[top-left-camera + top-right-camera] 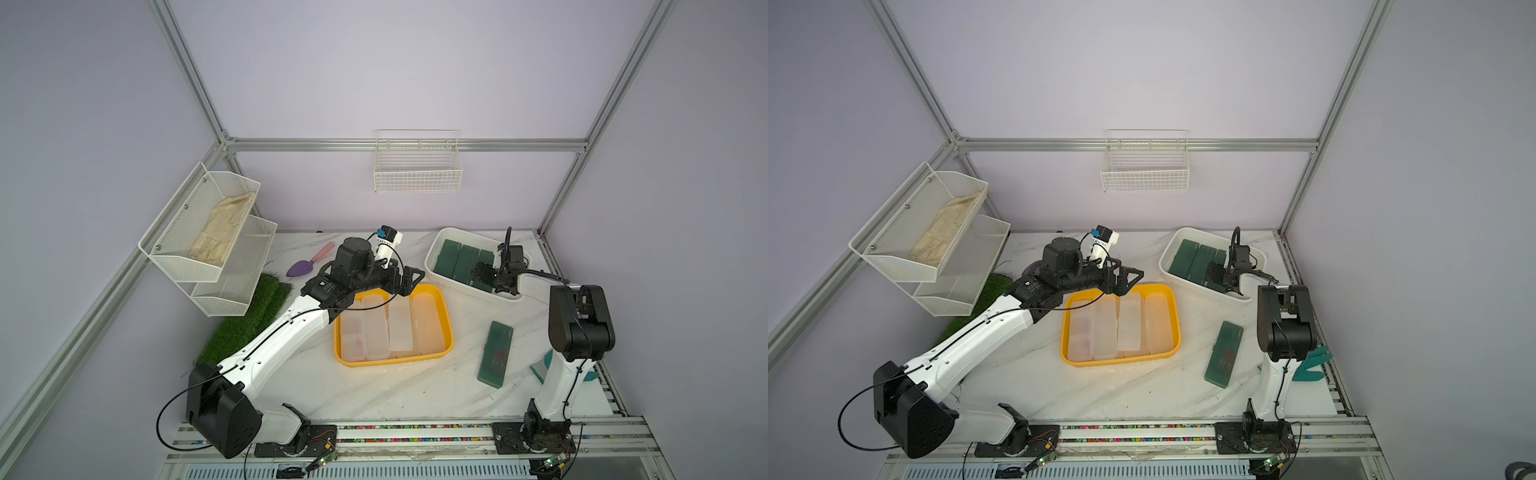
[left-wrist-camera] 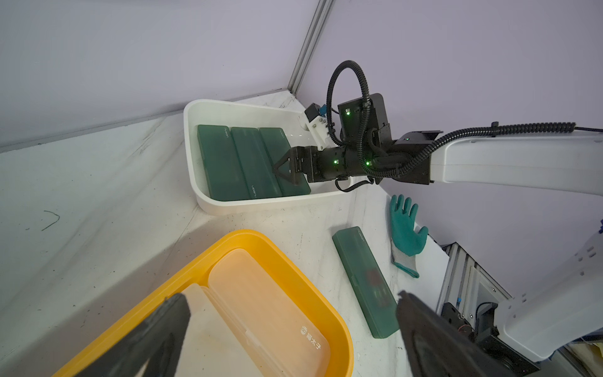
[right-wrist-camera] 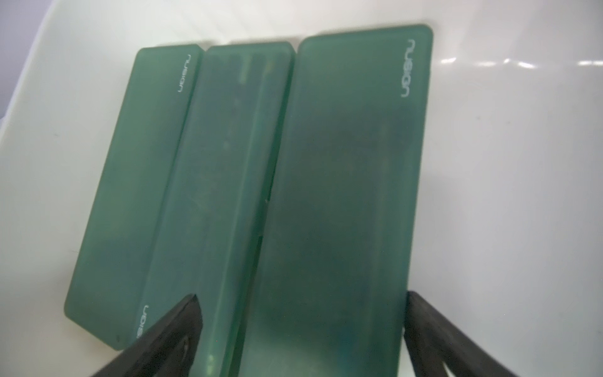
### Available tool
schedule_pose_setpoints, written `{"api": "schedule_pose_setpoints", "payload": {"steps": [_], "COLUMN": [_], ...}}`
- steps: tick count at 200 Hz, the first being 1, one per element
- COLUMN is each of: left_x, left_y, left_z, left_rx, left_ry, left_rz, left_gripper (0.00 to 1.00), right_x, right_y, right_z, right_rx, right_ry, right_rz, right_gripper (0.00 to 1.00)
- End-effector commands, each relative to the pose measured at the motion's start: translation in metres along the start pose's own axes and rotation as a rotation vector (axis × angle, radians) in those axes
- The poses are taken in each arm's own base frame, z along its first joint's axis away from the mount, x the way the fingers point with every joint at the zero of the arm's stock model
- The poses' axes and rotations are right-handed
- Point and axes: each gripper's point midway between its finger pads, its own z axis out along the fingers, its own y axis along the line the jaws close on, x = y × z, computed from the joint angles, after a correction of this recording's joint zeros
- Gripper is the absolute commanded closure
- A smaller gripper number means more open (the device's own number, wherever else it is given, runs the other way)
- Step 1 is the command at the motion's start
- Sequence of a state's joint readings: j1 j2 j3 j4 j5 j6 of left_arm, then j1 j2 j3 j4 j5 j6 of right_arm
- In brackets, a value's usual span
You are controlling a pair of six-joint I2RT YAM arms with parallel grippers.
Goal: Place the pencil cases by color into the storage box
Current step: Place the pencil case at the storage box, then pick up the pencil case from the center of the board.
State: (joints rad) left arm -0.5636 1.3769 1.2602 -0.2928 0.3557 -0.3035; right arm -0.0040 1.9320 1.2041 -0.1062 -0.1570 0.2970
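Three dark green pencil cases [image 3: 342,163] lie side by side in the white storage box [image 1: 465,286] at the back right, seen in both top views [image 1: 1187,257]. My right gripper [image 3: 301,293] hangs open just above them, its fingers spread to either side of the nearest case. One more green case [image 1: 495,353] lies on the table near the right arm. Several frosted white cases [image 1: 399,328] fill the yellow tray [image 1: 446,316]. My left gripper [image 2: 290,295] hovers open and empty over the tray's far edge.
A teal glove [image 2: 406,228] lies by the right arm's base. A purple trowel [image 1: 303,266] and a patch of green turf [image 1: 245,324] sit at the left. White mesh shelves [image 1: 199,232] overhang the left side, and a wire basket [image 1: 417,166] hangs on the back wall.
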Motion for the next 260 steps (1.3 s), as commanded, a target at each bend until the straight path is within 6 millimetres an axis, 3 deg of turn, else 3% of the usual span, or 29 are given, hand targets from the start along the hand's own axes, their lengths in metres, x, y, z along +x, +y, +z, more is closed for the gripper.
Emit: {"api": "schedule_pose_setpoints", "payload": {"steps": [1,61,90,135,158,193,232,260], "left_x": [-0.005,0.003,0.012,0.026,0.034,0.05,0.067,0.079], "left_y": [-0.008,-0.006,0.0,0.002,-0.005,-0.016,-0.031,-0.041], "left_z": [-0.009,-0.009,-0.009,-0.008,-0.003,0.006,0.013,0.018], "left_rx": [0.026,0.021,-0.011,-0.038,-0.04,-0.046,-0.033,-0.009], "left_ry": [-0.041,-0.029,-0.007,0.015,0.032,0.064,0.082,0.096], "left_rz": [0.018,0.03,0.049,0.064,0.093,0.146,0.2,0.225], "left_gripper": [0.0,0.0,0.0,0.0,0.0,0.0,0.0,0.0], "right_x": [-0.015,-0.062,-0.064,-0.047,-0.033,0.008,0.038,0.058], "right_y": [0.013,0.025,0.026,0.045,0.065,0.082,0.077,0.061], "right_z": [-0.012,-0.07,-0.106,-0.155,-0.167,-0.179,-0.2,-0.211], "right_rx": [-0.027,0.012,0.027,0.044,0.034,0.052,0.056,0.107], "right_ry": [-0.011,-0.127,-0.167,-0.177,-0.178,-0.118,-0.105,-0.086], "right_rz": [0.006,0.023,0.061,0.066,0.052,0.03,0.048,0.057], "right_gripper": [0.03,0.03,0.03,0.03,0.03,0.03,0.03,0.03]}}
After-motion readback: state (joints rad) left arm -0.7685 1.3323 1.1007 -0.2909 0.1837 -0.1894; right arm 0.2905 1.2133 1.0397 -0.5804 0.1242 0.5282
